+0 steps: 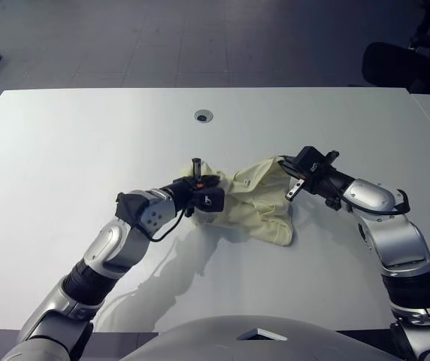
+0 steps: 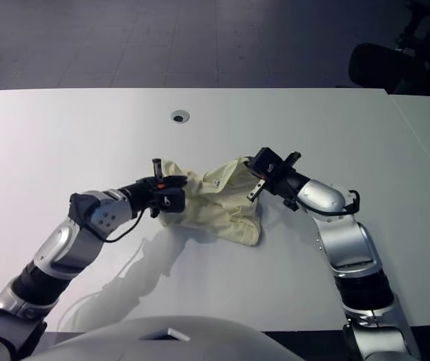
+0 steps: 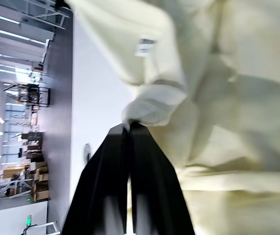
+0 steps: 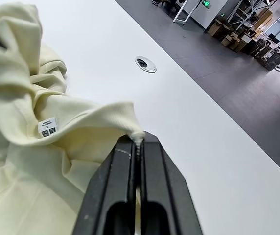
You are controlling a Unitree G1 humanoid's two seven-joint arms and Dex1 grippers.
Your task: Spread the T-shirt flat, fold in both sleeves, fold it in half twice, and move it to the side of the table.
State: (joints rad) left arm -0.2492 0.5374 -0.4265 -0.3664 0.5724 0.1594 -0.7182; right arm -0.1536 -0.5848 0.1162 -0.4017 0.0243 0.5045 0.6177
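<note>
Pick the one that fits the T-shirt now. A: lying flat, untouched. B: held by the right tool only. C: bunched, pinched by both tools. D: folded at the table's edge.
C: the left tool and the right tool are each shut on a pinch of the crumpled T-shirt.

The T-shirt was a plain pale yellow, and its small label was white with dark print. The table under the T-shirt was plain white. The round grommet beyond the T-shirt was grey with a dark centre. The left gripper and right gripper, at either end of the T-shirt, were black. The floor farther beyond the T-shirt was dark grey with a tile grid.
</note>
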